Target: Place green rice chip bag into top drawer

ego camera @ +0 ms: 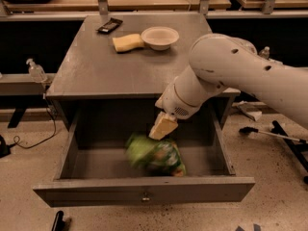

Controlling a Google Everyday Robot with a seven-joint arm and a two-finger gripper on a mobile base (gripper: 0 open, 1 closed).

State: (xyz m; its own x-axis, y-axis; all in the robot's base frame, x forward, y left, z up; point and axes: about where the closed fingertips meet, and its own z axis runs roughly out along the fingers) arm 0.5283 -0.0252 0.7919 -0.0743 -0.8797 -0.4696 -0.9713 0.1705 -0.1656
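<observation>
The green rice chip bag [155, 155] lies blurred inside the open top drawer [144, 191], near its front middle. My gripper [162, 127] hangs just above the bag's upper edge, over the middle of the drawer, on the white arm [226, 71] that reaches in from the right. The beige fingers [163, 125] point down and left and hold nothing; the bag sits free below them.
On the grey cabinet top [96, 71] stand a white bowl [160, 36], a yellow sponge [127, 43] and a black device [109, 25]. A sanitizer bottle [36, 71] stands to the left. Cables and chair legs lie on the floor at both sides.
</observation>
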